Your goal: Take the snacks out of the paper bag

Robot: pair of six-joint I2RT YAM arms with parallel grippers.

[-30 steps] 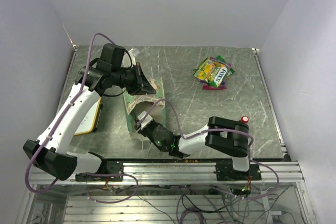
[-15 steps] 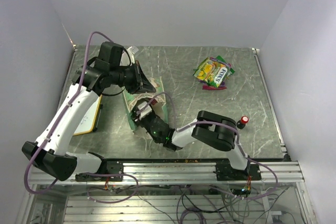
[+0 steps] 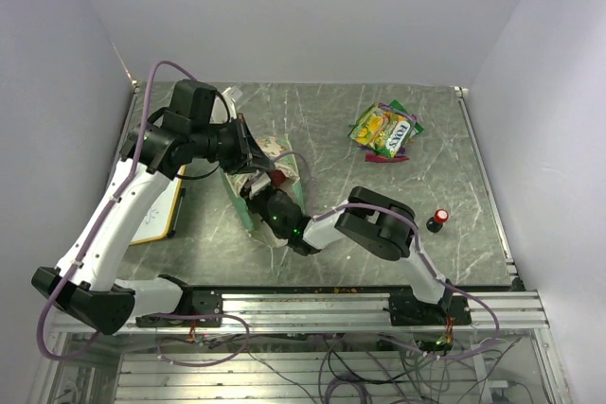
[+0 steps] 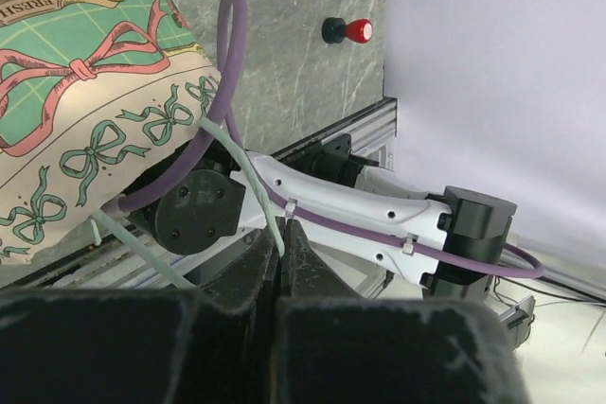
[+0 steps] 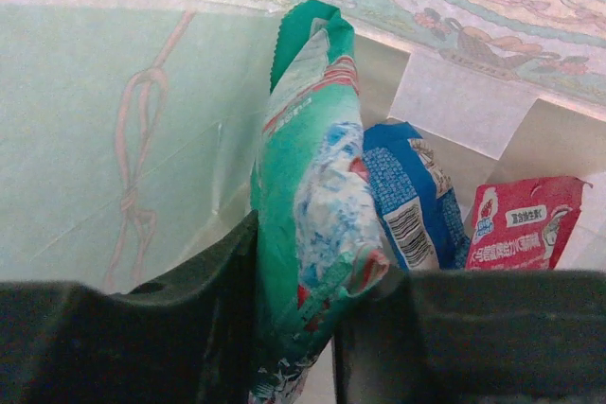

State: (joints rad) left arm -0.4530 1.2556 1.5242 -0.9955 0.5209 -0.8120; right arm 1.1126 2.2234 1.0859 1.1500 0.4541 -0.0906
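Teal crinkled foil packet (image 5: 308, 139) stands upright in the mint-green paper bag (image 5: 114, 139), pinched by the right gripper (image 5: 308, 272). At the bag's eleven o'clock the left gripper (image 4: 281, 234) clamps its thin pale string handle (image 4: 251, 186).

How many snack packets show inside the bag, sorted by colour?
Teal packet: 1
Blue packet: 1
Red packet: 1
Total: 3
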